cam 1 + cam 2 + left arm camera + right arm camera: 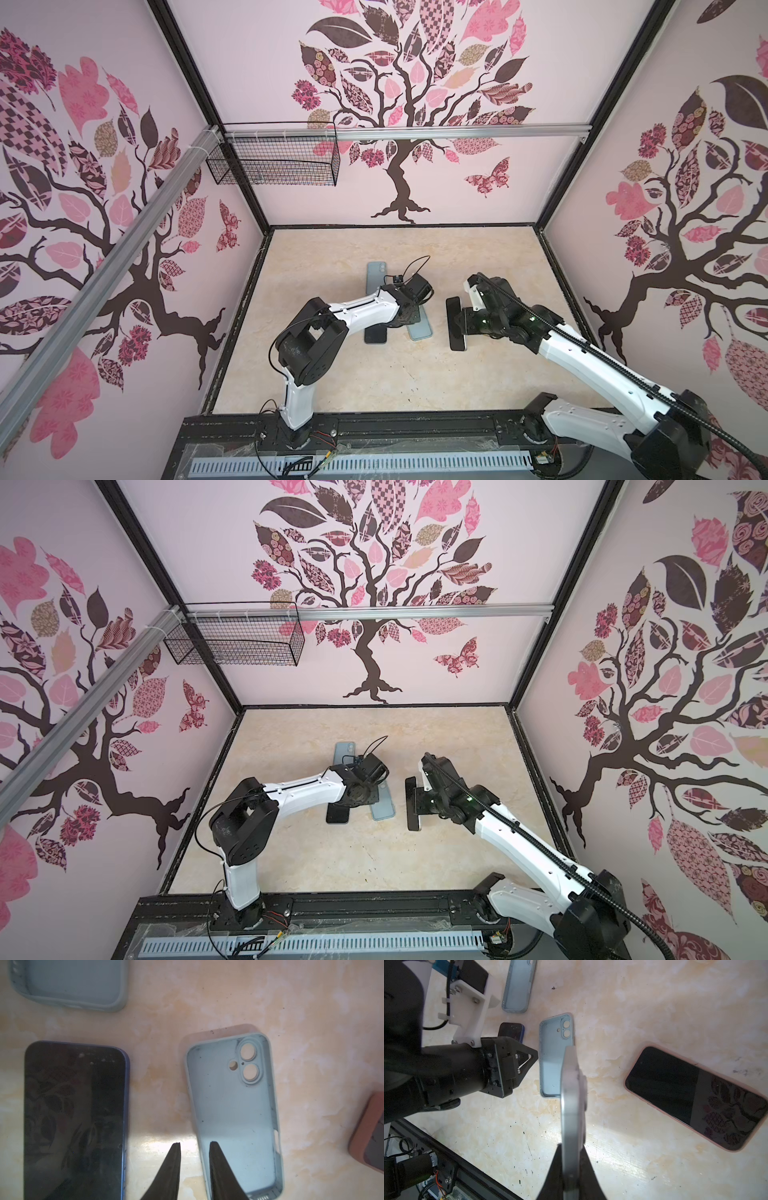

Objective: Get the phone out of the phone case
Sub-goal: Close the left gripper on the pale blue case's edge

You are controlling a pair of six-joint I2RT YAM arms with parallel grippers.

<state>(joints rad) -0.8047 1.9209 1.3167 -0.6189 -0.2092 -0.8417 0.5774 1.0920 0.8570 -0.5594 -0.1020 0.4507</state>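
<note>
Closest in, the grey slotted cable duct runs along the front rail, and both arms rise just behind it.

Left arm first: up from the front edge of the desk, elbow folded sharply, white forearm stretching to the middle, wrist tipped so the gripper points down. Under that forearm lies a dark-blue phone, screen up and flat, its near end poking out in both top views. Beyond it, toward the back edge, a second pale-blue case lies open side up.

Now the left gripper: the fingers are narrow, with a slim gap and nothing pinched. They stand either side of one long wall of the empty pale-blue case, one finger over bare desk, one over the case's floor. Contact with that wall? Cannot tell. The case lies flat, open side up, desk showing through its camera cut-outs, just beside the dark-blue phone but apart from it.

Moving right: the right arm comes in long from the front right corner, forearm slanting toward the middle. The right gripper is clamped on the phone, a pale silvery one, bare, held edge-on and lifted off the desk, out of the case. Furthest right, a pink-cased phone lies flat, screen up, well apart from the empty case.
</note>
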